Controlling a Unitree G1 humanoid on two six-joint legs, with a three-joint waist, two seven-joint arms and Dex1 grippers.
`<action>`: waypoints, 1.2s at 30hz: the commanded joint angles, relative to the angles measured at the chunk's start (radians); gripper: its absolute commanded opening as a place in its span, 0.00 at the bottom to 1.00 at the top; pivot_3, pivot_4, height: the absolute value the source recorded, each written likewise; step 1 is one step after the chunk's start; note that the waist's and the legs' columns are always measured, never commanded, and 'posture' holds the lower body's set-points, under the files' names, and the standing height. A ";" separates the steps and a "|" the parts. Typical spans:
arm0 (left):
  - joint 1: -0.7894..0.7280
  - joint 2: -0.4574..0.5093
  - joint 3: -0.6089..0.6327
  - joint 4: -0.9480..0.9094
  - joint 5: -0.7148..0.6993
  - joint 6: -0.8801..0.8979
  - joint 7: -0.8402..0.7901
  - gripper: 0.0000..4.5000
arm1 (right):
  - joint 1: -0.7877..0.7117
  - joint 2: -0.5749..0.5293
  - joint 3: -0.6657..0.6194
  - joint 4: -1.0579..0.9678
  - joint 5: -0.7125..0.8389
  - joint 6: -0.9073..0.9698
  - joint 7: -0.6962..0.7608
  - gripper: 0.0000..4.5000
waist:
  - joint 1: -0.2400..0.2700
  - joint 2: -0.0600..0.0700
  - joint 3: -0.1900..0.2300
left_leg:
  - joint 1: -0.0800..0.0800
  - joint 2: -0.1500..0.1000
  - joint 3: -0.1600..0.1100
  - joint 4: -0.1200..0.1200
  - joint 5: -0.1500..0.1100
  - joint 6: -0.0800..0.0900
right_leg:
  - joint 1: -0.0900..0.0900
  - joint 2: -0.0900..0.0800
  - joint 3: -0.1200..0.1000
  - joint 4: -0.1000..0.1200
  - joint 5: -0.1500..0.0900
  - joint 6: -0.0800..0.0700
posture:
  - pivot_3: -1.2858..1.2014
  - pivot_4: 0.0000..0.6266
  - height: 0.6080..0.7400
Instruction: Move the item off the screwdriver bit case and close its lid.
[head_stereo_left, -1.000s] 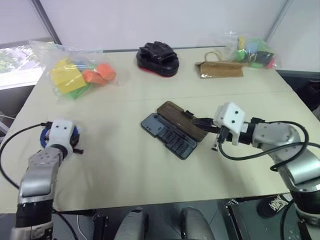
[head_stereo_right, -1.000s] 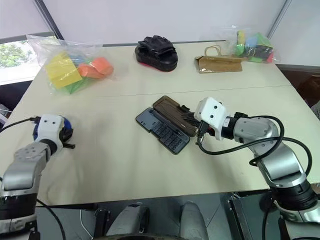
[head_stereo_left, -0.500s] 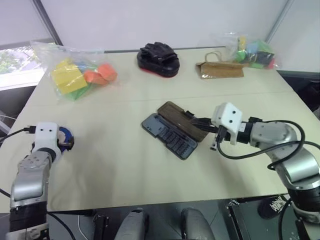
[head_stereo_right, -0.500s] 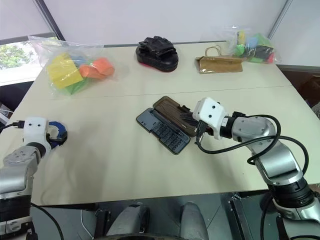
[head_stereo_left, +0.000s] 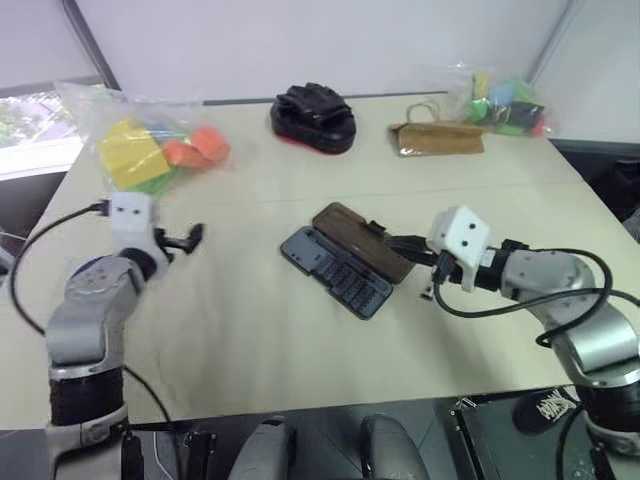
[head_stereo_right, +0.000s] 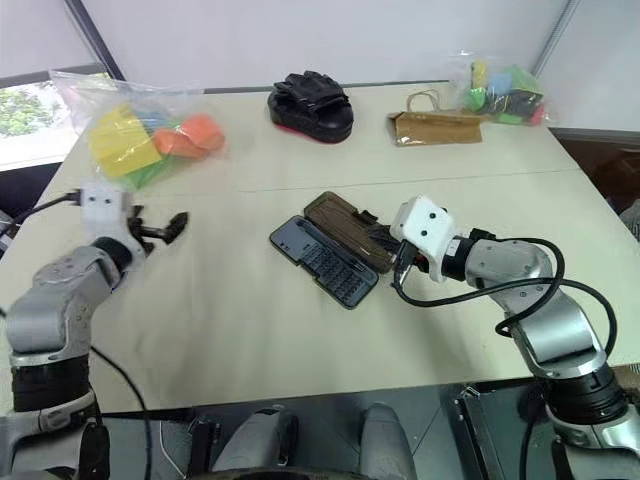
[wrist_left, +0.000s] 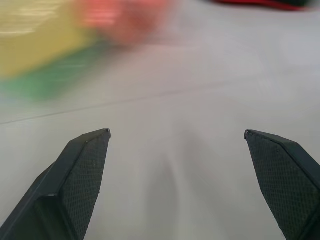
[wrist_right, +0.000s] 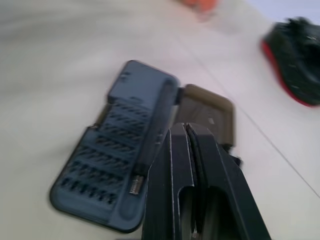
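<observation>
Your left gripper (wrist_left: 176, 132) has come up off the table (head_stereo_left: 250, 340) and swung in toward the middle since the earlier frame, and its fingers have gone from nearly closed to spread wide with nothing between them. That reads as the tape ring being let go out at the left edge of the table. The ring itself is hard to pick out now, probably hidden behind your left forearm, but it is plainly not on the screwdriver bit case (head_stereo_left: 335, 272). So the first half of the job looks done.

The case sits mid-table with its lid (head_stereo_left: 355, 232) open, laid back flat on the far side of the tray. Your right gripper (wrist_right: 186, 128) has not shifted. Its fingers are pressed together, holding nothing, with the tips raised by the lid's far right edge. Closing the lid is what remains.

Count on the table:
- one case with one lid
- two clear bags of coloured blocks, one far left (head_stereo_left: 150, 150) and one far right (head_stereo_left: 505, 100)
- one black glove pile (head_stereo_left: 313, 112)
- one brown paper bag (head_stereo_left: 440, 138)
</observation>
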 joint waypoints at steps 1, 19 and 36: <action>-0.004 0.010 -0.066 -0.071 -0.099 0.007 -0.124 1.00 | -0.017 0.017 -0.035 -0.014 -0.009 0.046 -0.054 0.00 | -0.003 0.000 0.000 | 0.000 0.000 0.000 0.000 0.000 0.000 | 0.000 0.000 0.000 0.000 0.000 0.000 | 0.52 0.24 1.00; -0.096 0.057 -0.228 0.037 -0.124 -0.107 -0.307 0.88 | 0.023 0.009 -0.027 -0.032 -0.047 0.084 -0.080 0.00 | 0.001 0.000 0.000 | -0.001 0.000 0.001 0.000 0.000 0.000 | 0.000 0.000 0.000 0.000 0.000 0.000 | 0.52 0.24 1.00; -0.127 0.058 -0.252 0.083 -0.111 -0.130 -0.355 0.00 | -0.062 0.080 -0.080 0.005 0.004 0.356 -0.192 0.79 | 0.001 0.000 0.000 | -0.001 0.000 0.001 0.000 0.000 0.000 | 0.000 0.000 0.000 0.000 0.000 0.000 | 0.52 0.24 1.00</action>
